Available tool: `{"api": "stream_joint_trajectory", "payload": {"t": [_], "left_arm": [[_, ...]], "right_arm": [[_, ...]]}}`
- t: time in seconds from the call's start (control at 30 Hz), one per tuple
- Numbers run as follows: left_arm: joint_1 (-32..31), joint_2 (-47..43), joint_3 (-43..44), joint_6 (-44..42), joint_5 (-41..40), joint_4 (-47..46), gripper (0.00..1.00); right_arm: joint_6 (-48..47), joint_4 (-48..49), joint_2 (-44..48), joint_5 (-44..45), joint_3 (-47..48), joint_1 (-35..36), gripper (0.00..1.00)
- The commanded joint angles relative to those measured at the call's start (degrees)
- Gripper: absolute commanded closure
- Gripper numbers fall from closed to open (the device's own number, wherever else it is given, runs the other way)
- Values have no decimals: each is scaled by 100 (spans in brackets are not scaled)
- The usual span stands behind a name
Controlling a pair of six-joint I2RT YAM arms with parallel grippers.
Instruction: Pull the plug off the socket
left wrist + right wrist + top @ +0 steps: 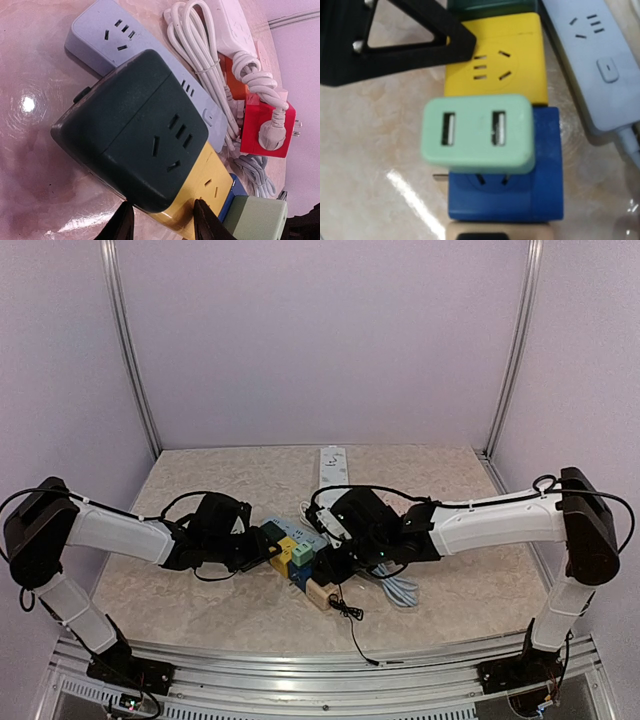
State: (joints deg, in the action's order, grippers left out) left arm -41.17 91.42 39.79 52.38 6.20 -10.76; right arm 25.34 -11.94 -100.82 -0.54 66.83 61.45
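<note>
The left gripper (162,225) is clamped on the socket strip, its fingers (122,225) pressing either side where the dark green block (130,130) joins the yellow block (520,55). The right gripper (328,562) has its jaws part shut at the plug; whether it holds the plug cannot be told. The mint-green plug, with two USB ports facing up, stands over the blue block (545,175) at mid-table (200,610), raised enough that metal prongs show beneath it. A beige block (500,231) adjoins the blue one on the near side. A pale blue power strip (600,65) lies along the far-right side, with a red cube (262,127) and a bundled white cord (200,45) beyond.
</note>
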Motion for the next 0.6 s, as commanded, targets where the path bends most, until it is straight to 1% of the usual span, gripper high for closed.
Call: {"api": "stream_joint_trajectory", "payload": {"t": [0.0, 0.23, 0.37, 0.57], "left_arm": [[-76, 264, -112, -105, -61, 777, 61], [-76, 262, -105, -108, -75, 775, 61], [-81, 268, -111, -90, -83, 772, 61], [-84, 302, -78, -96, -65, 778, 61]], "right_arm": [[344, 875, 298, -649, -86, -57, 100], [142, 643, 352, -451, 12, -31, 100], [-169, 51, 313, 175, 335, 131, 100], [-478, -451, 81, 792, 787, 435, 100]]}}
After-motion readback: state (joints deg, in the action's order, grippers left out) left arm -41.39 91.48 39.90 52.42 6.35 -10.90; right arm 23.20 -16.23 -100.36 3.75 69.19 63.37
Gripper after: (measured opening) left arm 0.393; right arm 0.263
